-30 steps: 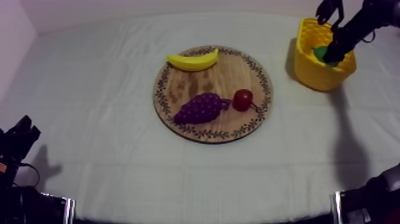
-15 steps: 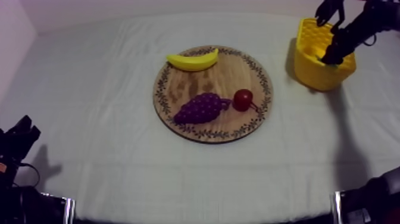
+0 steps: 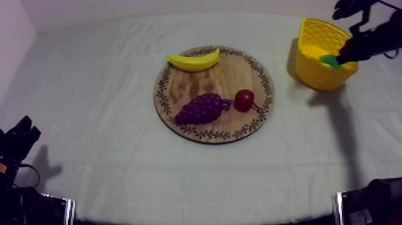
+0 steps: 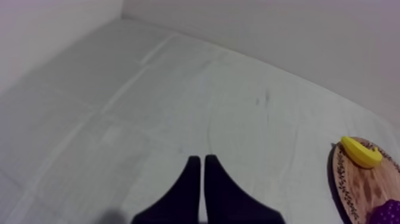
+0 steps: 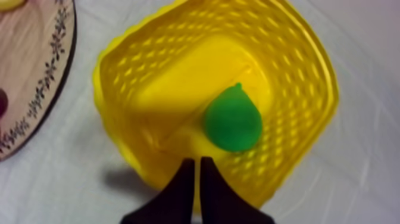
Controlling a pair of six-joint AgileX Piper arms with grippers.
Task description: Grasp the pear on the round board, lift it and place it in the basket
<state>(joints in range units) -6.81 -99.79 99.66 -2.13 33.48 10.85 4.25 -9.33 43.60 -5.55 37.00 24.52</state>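
The green pear (image 5: 233, 121) lies loose inside the yellow basket (image 5: 297, 71), against its wall; from above the pear (image 3: 328, 59) shows at the basket's (image 3: 314, 72) right side. My right gripper (image 5: 197, 164) hangs above the basket's near rim, fingers nearly together in a narrow wedge, empty. In the top view that gripper (image 3: 342, 58) sits just right of the pear. The round wooden board (image 3: 233, 128) at the table's middle carries a banana (image 3: 192, 60), a bunch of grapes (image 3: 202, 108) and a small red fruit (image 3: 243, 100). My left gripper (image 4: 199, 164) is shut over bare cloth.
The board's edge (image 5: 56, 89) lies left of the basket in the right wrist view. The banana (image 4: 360, 152) and board rim (image 4: 340, 179) are off beyond my left gripper. My left arm (image 3: 15, 146) rests at the table's lower left.
My right gripper has let go of the pear, lifted out of the basket, drawn back to the right and nearly shut. The pear now lies free in the basket. The left arm is still.
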